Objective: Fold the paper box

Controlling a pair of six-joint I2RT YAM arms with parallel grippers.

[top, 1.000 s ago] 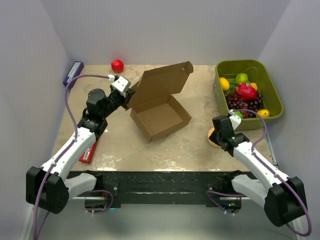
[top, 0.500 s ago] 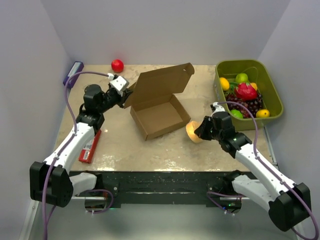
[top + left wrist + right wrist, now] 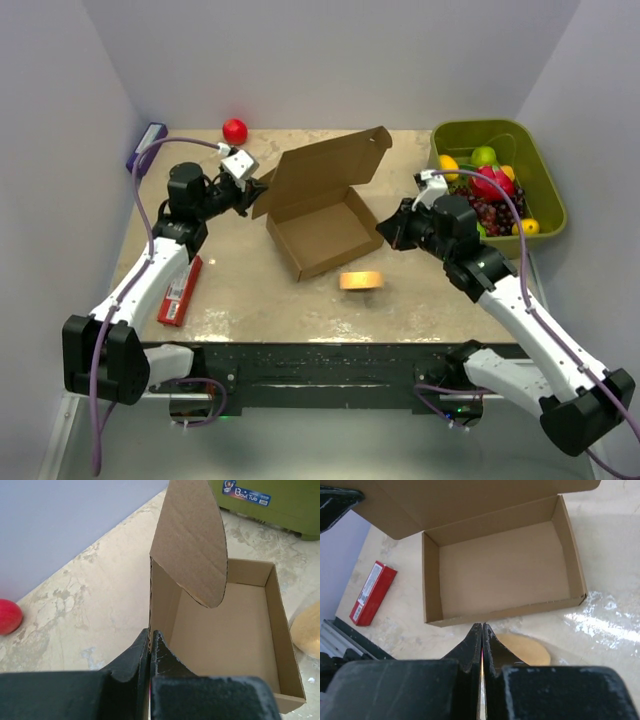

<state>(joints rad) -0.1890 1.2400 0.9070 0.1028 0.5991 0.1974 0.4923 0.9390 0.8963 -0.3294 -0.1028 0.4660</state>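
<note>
The paper box (image 3: 322,236) is a brown cardboard tray in the middle of the table, its hinged lid (image 3: 328,168) raised at the back. My left gripper (image 3: 259,188) is shut on the lid's left side flap; in the left wrist view the cardboard edge runs between the closed fingertips of the left gripper (image 3: 150,634), with the rounded flap (image 3: 192,540) standing above the tray (image 3: 230,630). My right gripper (image 3: 384,231) is shut and holds nothing, just off the tray's right corner. In the right wrist view the right gripper (image 3: 482,627) points at the tray's near wall (image 3: 505,614).
A tan round disc (image 3: 360,281) lies in front of the box and shows beside my right fingers as the disc (image 3: 526,648). A green bin (image 3: 476,127) of fruit stands at the back right. A red ball (image 3: 235,130), a purple item (image 3: 146,146) and a red packet (image 3: 180,290) are on the left.
My right arm swung from beside the green bin up to the box's right corner. The tan disc moved left across the table. The left gripper kept its grip on the flap.
</note>
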